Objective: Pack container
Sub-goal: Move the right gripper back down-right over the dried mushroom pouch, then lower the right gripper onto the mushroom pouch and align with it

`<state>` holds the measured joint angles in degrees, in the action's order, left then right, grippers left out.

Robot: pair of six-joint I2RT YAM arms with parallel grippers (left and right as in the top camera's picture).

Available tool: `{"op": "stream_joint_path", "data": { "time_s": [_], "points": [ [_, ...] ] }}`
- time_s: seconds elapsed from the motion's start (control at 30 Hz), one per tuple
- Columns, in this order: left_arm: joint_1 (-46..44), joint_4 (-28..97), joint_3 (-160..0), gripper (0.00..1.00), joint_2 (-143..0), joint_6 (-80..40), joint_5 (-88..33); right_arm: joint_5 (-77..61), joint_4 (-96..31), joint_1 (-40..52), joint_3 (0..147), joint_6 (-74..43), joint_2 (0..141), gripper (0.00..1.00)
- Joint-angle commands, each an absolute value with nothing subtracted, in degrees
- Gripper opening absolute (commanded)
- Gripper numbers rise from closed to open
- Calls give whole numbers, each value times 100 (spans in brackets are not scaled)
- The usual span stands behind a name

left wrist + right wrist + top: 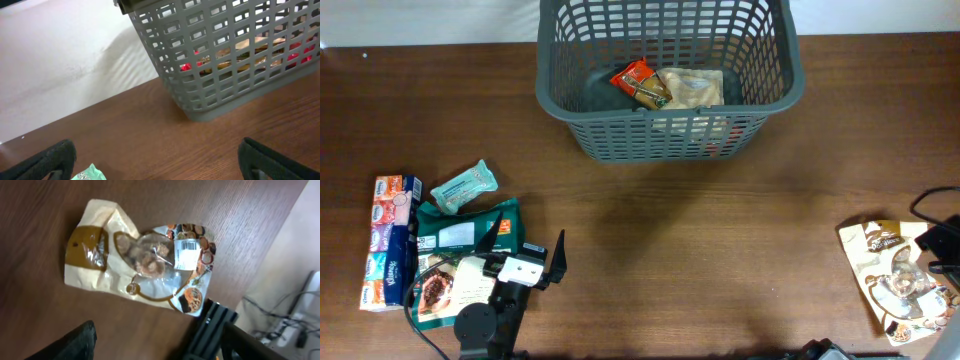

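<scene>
The dark grey lattice basket point(670, 75) stands at the table's far centre. It holds an orange-red packet point(637, 80) and a beige packet point(692, 88). It also shows in the left wrist view point(225, 55). My left gripper point(525, 247) is open and empty at the near left, over the edge of a green bag point(465, 228); its fingers point(160, 165) frame bare table. A teal packet point(463, 187) peeks in by the left finger point(87, 173). My right gripper point(160, 350) is open and empty just short of a beige-brown snack bag point(145, 262), which lies at the near right point(895, 280).
A pink and blue tissue pack point(392, 240) and the teal packet point(455, 290) lie beside the green bag at the near left. The right arm point(942, 240) enters at the right edge. A black frame post point(210, 330) and cables stand past the table edge.
</scene>
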<state>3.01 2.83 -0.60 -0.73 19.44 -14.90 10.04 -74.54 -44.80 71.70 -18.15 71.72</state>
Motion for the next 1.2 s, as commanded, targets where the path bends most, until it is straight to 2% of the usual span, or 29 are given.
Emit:
{"op": "stream_joint_path", "data": {
  "time_s": [0.0,0.27,0.6,0.97,1.17],
  "points": [
    [276,329,-49,99,-34,1887,-1474,657,-7264,-4925,7037,-1865,7133,80],
    [276,329,-49,99,-34,1887,-1474,311,-7170,-5566,7004,-1745,7133,81],
    [276,329,-49,99,-34,1887,-1472,213,-6692,-5568,6208,-1852,7133,81],
    [276,329,-49,99,-34,1887,-1474,-849,-4982,-5568,5752,-1356,7157,83],
    [276,329,-49,99,-34,1887,-1472,-626,-5183,-5568,5666,-1398,7161,83]
  ]
}}
